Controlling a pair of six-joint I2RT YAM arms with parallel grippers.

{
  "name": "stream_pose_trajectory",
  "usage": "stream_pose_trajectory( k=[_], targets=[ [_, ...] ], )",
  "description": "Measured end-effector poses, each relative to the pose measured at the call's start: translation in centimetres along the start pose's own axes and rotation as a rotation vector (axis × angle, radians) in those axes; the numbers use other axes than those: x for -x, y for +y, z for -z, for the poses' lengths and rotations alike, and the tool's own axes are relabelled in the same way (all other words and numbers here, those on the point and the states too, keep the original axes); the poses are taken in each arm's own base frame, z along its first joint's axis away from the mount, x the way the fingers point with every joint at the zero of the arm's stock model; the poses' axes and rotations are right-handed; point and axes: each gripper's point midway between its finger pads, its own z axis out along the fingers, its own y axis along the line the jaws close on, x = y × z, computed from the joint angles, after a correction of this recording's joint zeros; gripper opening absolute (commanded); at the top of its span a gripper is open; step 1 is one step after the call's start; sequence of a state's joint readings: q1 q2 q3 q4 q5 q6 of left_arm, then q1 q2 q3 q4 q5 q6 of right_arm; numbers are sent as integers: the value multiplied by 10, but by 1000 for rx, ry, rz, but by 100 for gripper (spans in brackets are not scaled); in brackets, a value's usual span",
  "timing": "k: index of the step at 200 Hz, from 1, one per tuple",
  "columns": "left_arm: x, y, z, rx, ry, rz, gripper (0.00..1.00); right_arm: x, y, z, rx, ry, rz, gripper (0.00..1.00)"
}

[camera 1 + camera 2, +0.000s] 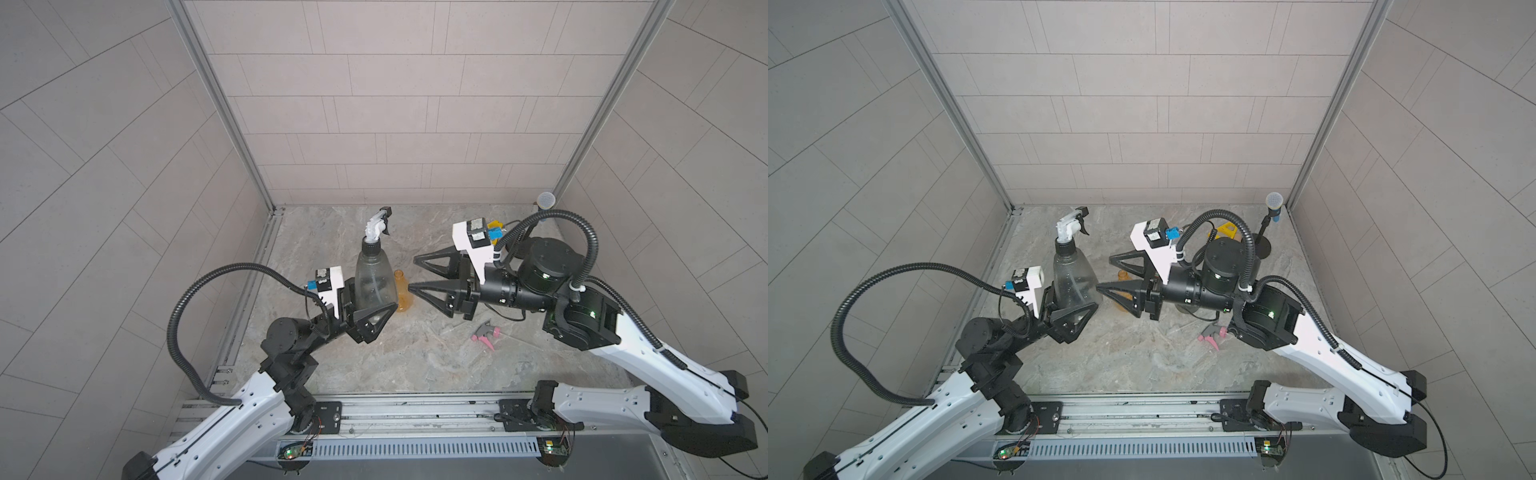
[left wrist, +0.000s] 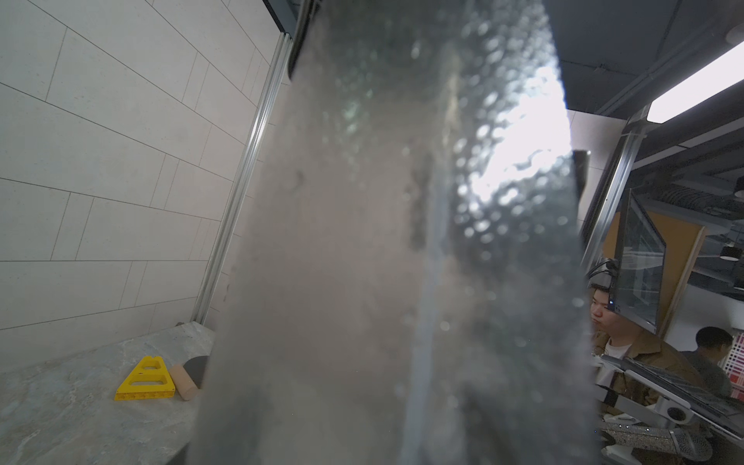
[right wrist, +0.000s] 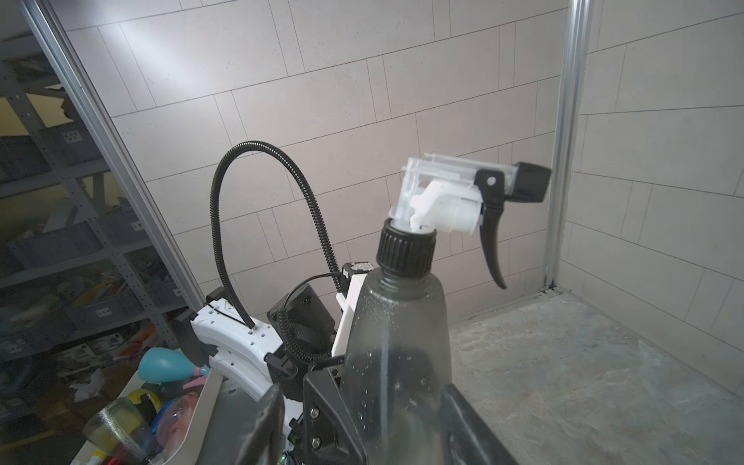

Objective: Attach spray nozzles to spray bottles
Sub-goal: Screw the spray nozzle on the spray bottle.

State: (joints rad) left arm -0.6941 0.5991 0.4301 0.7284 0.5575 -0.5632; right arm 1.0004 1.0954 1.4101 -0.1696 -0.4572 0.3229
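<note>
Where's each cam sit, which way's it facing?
Top views: high over the base, looking down at the table; left arm and right arm show, left jaws shut on the grey bottle, right jaws open.
Left wrist: on the left arm, close against the bottle, which fills the picture; no jaws show.
Right wrist: on the right arm, facing the bottle and nozzle; own jaws in front, left arm behind.
Shared: every view shows the bottle.

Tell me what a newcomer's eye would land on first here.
The smoky grey bottle stands out at the centre, clamped near its base in the left gripper, with the white-and-black nozzle sitting on its neck. Next comes the right gripper, jaws open and empty, pointing at that bottle from beside it. A grey-and-pink nozzle lies loose on the table near the right arm.
</note>
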Motion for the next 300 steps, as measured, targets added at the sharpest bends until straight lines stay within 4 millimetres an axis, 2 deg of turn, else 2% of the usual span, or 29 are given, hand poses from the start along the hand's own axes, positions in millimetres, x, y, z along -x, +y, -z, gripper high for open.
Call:
stream_pose_trajectory(
  k=[31, 87, 184, 226, 255, 300],
  targets=[
    [-3, -5, 1, -4, 29, -18, 0, 5, 1, -14, 31, -6, -50, 58],
    [-7, -12, 2, -24, 48, -35, 0, 20, 3, -20, 38, -27, -81, 60],
    [-14, -16, 0, -45, 69, -42, 0, 9, -6, -37, 28, 6, -118, 63],
    [-15, -17, 0, -51, 73, -39, 0, 8, -5, -39, 32, 8, -126, 59],
    [-17, -16, -1, -47, 81, -41, 0, 7, -3, -40, 31, 8, -128, 51],
    [-22, -15, -1, -36, 99, -50, 0, 4, -3, -42, -19, 14, -104, 44]
  ],
)
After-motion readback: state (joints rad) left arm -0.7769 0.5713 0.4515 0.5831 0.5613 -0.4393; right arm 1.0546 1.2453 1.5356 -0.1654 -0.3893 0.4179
